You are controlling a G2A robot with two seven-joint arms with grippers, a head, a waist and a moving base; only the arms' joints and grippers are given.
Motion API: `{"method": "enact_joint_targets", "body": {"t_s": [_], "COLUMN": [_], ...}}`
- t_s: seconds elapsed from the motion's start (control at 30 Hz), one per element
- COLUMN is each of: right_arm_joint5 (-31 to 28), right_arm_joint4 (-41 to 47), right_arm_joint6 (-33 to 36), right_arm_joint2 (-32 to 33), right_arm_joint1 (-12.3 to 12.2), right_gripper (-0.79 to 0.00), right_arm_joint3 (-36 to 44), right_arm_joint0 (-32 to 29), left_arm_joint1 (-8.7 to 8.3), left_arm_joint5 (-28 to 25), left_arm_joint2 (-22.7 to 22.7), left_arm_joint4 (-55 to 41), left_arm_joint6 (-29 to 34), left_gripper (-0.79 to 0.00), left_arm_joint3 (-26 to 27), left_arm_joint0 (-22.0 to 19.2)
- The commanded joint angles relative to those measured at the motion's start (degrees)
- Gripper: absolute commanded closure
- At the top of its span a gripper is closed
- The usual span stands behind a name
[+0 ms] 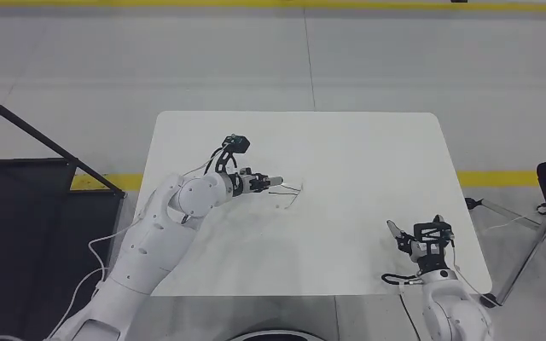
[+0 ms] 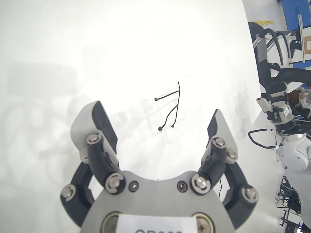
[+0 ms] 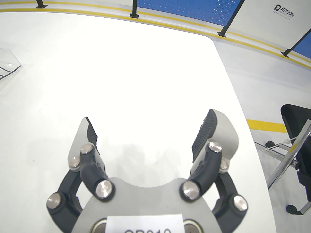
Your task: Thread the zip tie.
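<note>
Thin black zip ties (image 2: 176, 105) lie on a clear plastic sheet (image 2: 170, 132) near the middle of the white table (image 1: 358, 170); from above the zip ties (image 1: 287, 191) show as fine dark lines. My left gripper (image 2: 158, 117) hovers open just short of them, with nothing between its fingers (image 2: 104, 124); from the top view the left gripper (image 1: 271, 181) points at the ties from the left. My right gripper (image 3: 150, 128) is open and empty over bare table near the front right corner, far from the ties, and the right gripper (image 1: 420, 234) shows from above.
A corner of the clear sheet with the zip ties (image 3: 7, 71) shows at the edge of the right wrist view. A black chair (image 3: 296, 132) stands off the table's right side. Barrier posts and blue panels line the far floor.
</note>
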State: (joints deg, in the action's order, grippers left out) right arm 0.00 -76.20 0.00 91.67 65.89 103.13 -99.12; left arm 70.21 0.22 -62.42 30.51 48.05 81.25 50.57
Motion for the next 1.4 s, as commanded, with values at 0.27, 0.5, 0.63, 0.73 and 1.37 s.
{"method": "enact_joint_targets", "body": {"t_s": [0.27, 0.5, 0.63, 0.73, 1.37], "right_arm_joint5": [0.00, 0.00, 0.00, 0.00, 0.00], "right_arm_joint4": [0.00, 0.00, 0.00, 0.00, 0.00], "right_arm_joint6": [0.00, 0.00, 0.00, 0.00, 0.00], "right_arm_joint2": [0.00, 0.00, 0.00, 0.00, 0.00], "right_arm_joint1": [0.00, 0.00, 0.00, 0.00, 0.00], "right_gripper": [-0.785, -0.785, -0.785, -0.785, -0.785], "right_arm_joint3": [0.00, 0.00, 0.00, 0.00, 0.00], "right_arm_joint0": [0.00, 0.00, 0.00, 0.00, 0.00], "left_arm_joint1": [0.04, 0.66, 0.58, 0.34, -0.22], "left_arm_joint5": [0.36, 2.25, 1.29, 0.57, 0.48], "left_arm_joint2": [0.20, 2.08, 1.55, 0.74, -1.67], "left_arm_joint4": [0.61, 0.65, -0.60, -1.50, -5.96], "left_arm_joint6": [-1.92, -2.83, -1.74, -0.37, -1.10], "left_gripper": [-0.785, -0.785, -0.785, -0.785, -0.505], "left_arm_joint3": [0.49, -0.64, -0.53, -0.06, 0.94], "left_arm_joint0": [0.88, -0.16, -0.01, 0.61, 4.55]}}
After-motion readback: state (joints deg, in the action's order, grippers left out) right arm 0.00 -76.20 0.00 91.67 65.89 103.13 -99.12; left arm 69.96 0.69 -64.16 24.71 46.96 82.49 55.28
